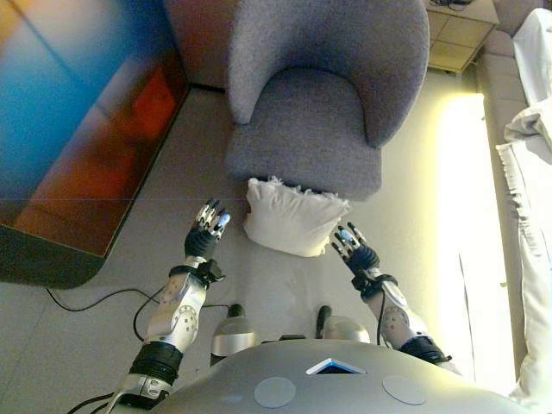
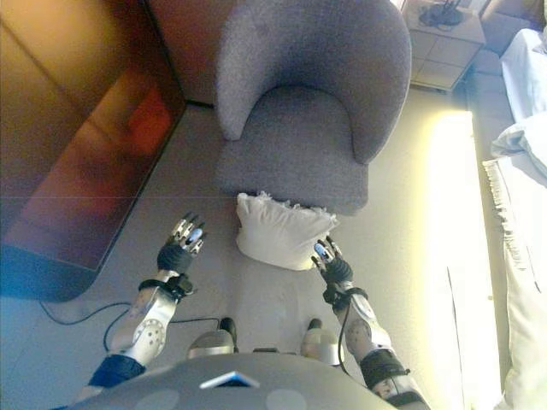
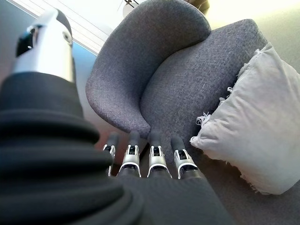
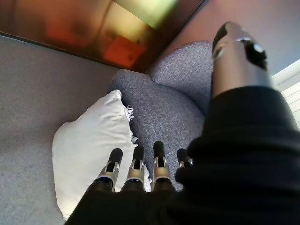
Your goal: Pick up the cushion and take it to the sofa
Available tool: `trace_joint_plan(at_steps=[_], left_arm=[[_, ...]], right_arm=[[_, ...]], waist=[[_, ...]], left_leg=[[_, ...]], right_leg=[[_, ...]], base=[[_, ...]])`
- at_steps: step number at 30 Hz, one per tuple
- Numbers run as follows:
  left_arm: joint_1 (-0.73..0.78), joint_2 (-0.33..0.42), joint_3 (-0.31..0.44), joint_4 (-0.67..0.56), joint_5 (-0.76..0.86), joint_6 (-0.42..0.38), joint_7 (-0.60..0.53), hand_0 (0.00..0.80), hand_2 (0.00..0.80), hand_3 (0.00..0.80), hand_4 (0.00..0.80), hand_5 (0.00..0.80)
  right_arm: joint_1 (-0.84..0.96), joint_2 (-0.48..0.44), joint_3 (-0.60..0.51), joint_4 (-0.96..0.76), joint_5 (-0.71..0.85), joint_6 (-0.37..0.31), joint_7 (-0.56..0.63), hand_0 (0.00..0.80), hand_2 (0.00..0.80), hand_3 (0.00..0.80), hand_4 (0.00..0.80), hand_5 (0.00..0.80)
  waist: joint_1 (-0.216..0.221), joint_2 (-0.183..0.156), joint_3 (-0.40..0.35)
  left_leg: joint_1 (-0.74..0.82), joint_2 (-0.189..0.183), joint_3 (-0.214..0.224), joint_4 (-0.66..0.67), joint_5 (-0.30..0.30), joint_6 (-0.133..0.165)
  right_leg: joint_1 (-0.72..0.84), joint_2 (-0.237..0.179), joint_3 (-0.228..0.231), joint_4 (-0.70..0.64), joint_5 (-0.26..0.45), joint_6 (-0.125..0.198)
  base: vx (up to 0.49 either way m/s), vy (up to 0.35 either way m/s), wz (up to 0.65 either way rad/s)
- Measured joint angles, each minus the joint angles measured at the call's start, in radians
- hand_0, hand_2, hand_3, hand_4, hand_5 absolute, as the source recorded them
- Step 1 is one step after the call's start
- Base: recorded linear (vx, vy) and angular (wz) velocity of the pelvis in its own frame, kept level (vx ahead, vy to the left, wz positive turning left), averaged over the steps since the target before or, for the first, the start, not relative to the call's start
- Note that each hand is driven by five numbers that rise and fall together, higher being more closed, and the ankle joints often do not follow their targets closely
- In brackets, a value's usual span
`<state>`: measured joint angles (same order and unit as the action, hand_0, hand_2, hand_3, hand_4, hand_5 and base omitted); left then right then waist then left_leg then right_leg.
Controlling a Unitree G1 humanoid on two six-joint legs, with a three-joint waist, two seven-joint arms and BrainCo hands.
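Both hands out and empty, cushion on the floor against the armchair.

Head views: the white cushion [image 1: 293,217] leans on the front of the grey armchair [image 1: 323,95], resting on the floor [image 1: 172,172]; the left hand [image 1: 207,231] hovers just off its left edge, fingers straight, holding nothing; the right hand [image 1: 354,248] sits right by the cushion's lower right corner, fingers extended too; a dark glossy table [image 1: 78,129] lies to the left, a pale sofa [image 1: 530,172] along the right. Left wrist view: fingers [image 3: 154,159] straight, cushion [image 3: 253,117] beside them, apart. Right wrist view: fingers [image 4: 136,171] straight over the cushion's [image 4: 89,145] edge; contact, I cannot tell.
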<state>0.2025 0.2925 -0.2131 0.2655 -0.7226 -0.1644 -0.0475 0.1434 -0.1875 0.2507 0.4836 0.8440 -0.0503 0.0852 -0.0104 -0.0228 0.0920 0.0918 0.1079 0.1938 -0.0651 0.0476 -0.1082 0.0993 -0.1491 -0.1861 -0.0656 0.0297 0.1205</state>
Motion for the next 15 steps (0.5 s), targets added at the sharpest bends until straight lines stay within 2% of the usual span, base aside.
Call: trace_joint_plan(at_steps=[5, 7, 8, 10, 11, 12, 13, 15], left_arm=[[-0.003, -0.001, -0.001, 0.006, 0.000, 0.000, 0.000, 0.000, 0.000, 0.000, 0.000, 0.000], [-0.029, -0.004, -0.001, 0.022, 0.001, -0.001, -0.001, 0.000, 0.000, 0.000, 0.000, 0.000], [-0.058, -0.015, -0.001, 0.052, 0.000, -0.002, -0.001, 0.000, 0.000, 0.000, 0.000, 0.000], [-0.090, -0.013, -0.002, 0.071, 0.000, -0.002, -0.001, 0.000, 0.000, 0.000, 0.000, 0.000], [-0.091, -0.012, -0.001, 0.071, -0.001, -0.003, -0.001, 0.000, 0.000, 0.000, 0.000, 0.000], [-0.087, -0.007, -0.001, 0.071, -0.001, -0.003, -0.001, 0.000, 0.000, 0.000, 0.000, 0.000], [-0.087, 0.002, 0.000, 0.071, -0.002, -0.003, -0.001, 0.000, 0.000, 0.000, 0.000, 0.000], [-0.086, 0.022, 0.002, 0.071, -0.007, -0.002, -0.001, 0.000, 0.000, 0.000, 0.000, 0.000]], right_arm=[[0.000, 0.001, -0.003, 0.001, -0.003, -0.001, 0.000, 0.000, 0.000, 0.000, 0.000, 0.000], [-0.002, -0.001, -0.004, 0.001, -0.002, -0.007, -0.005, 0.000, 0.000, 0.000, 0.000, 0.000], [-0.007, -0.004, -0.005, 0.001, -0.002, -0.011, -0.009, 0.000, 0.000, 0.000, 0.000, 0.000], [-0.004, -0.009, -0.006, -0.001, -0.002, -0.023, -0.010, 0.000, 0.000, 0.000, 0.000, 0.000], [0.007, -0.009, -0.003, 0.000, -0.002, -0.024, -0.010, 0.000, 0.000, 0.000, 0.000, 0.000], [0.016, -0.006, -0.002, 0.001, -0.001, -0.024, -0.010, 0.000, 0.000, 0.000, 0.000, 0.000], [0.018, -0.004, -0.002, 0.001, -0.001, -0.024, -0.010, 0.000, 0.000, 0.000, 0.000, 0.000], [0.015, 0.002, -0.004, 0.001, -0.001, -0.024, -0.010, 0.000, 0.000, 0.000, 0.000, 0.000]], waist=[[-0.003, 0.008, 0.001], [-0.006, 0.013, 0.005], [-0.012, 0.029, 0.020], [-0.040, 0.048, 0.060], [-0.042, 0.056, 0.069], [-0.043, 0.063, 0.071], [-0.049, 0.061, 0.071], [-0.049, 0.031, 0.063]], left_leg=[[-0.003, -0.016, 0.000, 0.000, -0.010, 0.017], [-0.039, -0.037, -0.004, 0.026, -0.027, 0.035], [-0.056, -0.041, -0.008, 0.048, -0.038, 0.046], [-0.090, -0.046, -0.027, 0.146, -0.081, 0.072], [-0.086, -0.035, -0.034, 0.164, -0.095, 0.075], [-0.082, -0.031, -0.039, 0.168, -0.098, 0.084], [-0.080, -0.033, -0.039, 0.165, -0.097, 0.090], [-0.083, -0.041, -0.040, 0.162, -0.093, 0.096]], right_leg=[[-0.021, -0.021, 0.008, 0.041, -0.010, 0.010], [-0.101, -0.054, 0.019, 0.184, -0.063, 0.021], [-0.158, -0.068, 0.030, 0.291, -0.071, 0.024], [-0.276, -0.096, 0.071, 0.547, -0.041, 0.018], [-0.306, -0.097, 0.089, 0.612, 0.002, 0.010], [-0.321, -0.098, 0.098, 0.646, 0.041, 0.004], [-0.338, -0.104, 0.103, 0.659, 0.042, 0.005], [-0.345, -0.101, 0.101, 0.613, 0.000, 0.012]], base=[[-0.023, 0.129, -0.04], [-0.039, 0.228, -0.01], [-0.002, 0.229, 0.19], [0.065, 0.143, 0.27], [0.161, 0.048, 0.16], [0.215, 0.014, 0.05], [0.272, -0.063, 0.03], [0.286, -0.135, -0.02]])
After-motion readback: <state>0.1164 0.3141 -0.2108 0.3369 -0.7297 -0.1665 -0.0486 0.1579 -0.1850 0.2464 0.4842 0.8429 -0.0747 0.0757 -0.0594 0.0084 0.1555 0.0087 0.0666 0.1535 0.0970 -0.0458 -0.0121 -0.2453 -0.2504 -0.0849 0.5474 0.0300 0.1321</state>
